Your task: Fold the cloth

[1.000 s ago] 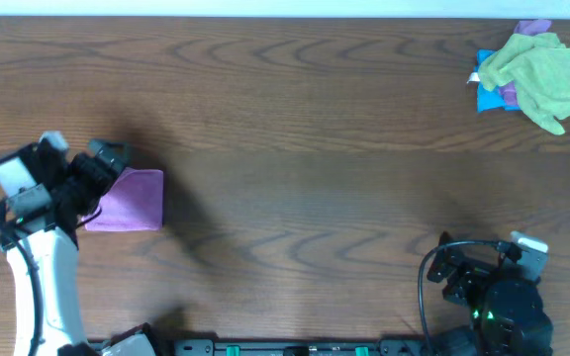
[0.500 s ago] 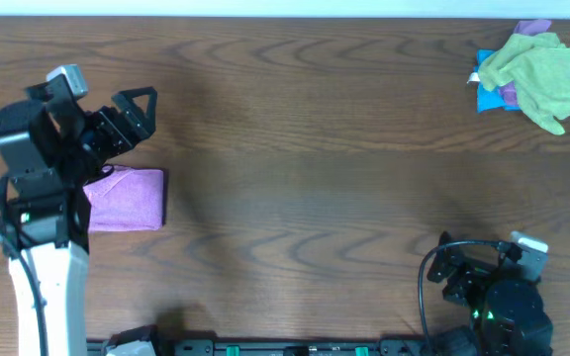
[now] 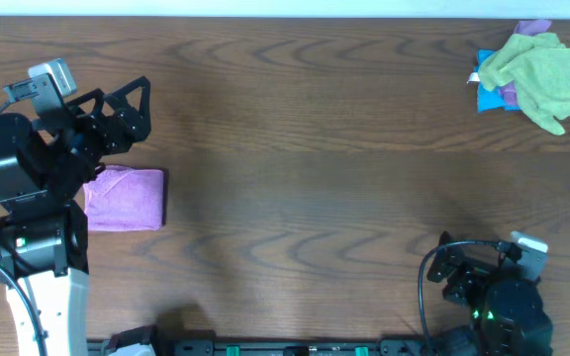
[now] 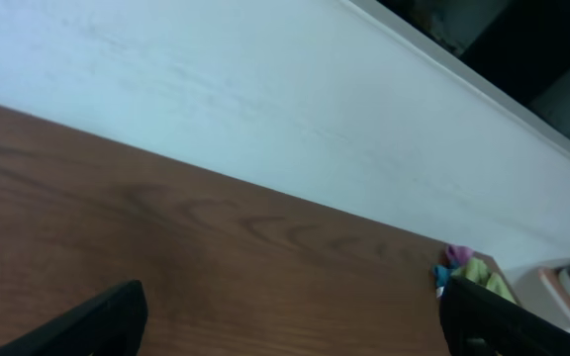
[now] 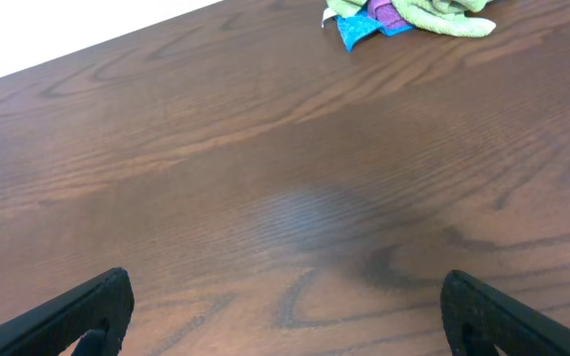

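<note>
A purple cloth (image 3: 127, 199) lies folded into a small rectangle on the wooden table at the left. My left gripper (image 3: 132, 109) is open and empty, raised above the table just beyond the cloth's far edge; its fingers (image 4: 92, 321) frame the table and the white wall behind it in the left wrist view. My right gripper (image 3: 453, 265) is open and empty at the table's near right; its fingers (image 5: 77, 316) show over bare wood in the right wrist view.
A pile of green, purple and blue cloths (image 3: 534, 71) sits at the far right corner; it also shows in the right wrist view (image 5: 414, 15) and the left wrist view (image 4: 468, 272). A white wall runs behind the table.
My left gripper has swung up and toward the far side. The cloth stays folded. The right arm has not moved.
</note>
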`<state>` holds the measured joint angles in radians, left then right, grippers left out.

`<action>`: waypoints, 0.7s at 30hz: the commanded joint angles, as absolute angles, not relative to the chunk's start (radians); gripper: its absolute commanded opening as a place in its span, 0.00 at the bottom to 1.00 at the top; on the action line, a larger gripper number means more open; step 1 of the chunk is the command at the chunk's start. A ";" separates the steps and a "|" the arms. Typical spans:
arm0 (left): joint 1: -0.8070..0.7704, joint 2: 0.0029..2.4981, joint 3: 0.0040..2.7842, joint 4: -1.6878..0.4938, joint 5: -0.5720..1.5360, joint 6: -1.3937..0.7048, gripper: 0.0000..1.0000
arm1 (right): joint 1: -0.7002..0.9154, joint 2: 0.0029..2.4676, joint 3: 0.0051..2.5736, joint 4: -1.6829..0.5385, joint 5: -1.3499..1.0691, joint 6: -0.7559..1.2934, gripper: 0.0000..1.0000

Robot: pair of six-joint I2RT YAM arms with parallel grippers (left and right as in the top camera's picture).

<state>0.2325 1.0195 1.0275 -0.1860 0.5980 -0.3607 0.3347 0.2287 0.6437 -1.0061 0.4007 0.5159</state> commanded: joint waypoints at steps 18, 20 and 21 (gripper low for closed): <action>-0.009 0.514 0.616 -0.216 0.112 -0.096 0.96 | 0.330 0.226 0.641 -1.007 0.415 0.527 0.99; -0.009 0.439 0.562 -0.245 0.112 -0.068 0.96 | 0.330 0.226 0.641 -1.007 0.415 0.527 0.99; -0.009 0.406 0.543 -0.266 0.111 -0.055 0.96 | 0.330 0.226 0.641 -1.007 0.415 0.527 0.99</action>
<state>-0.0040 0.4793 0.5884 -0.2459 0.1486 -0.1139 0.3347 0.2283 0.6437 -1.0058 0.4011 0.5159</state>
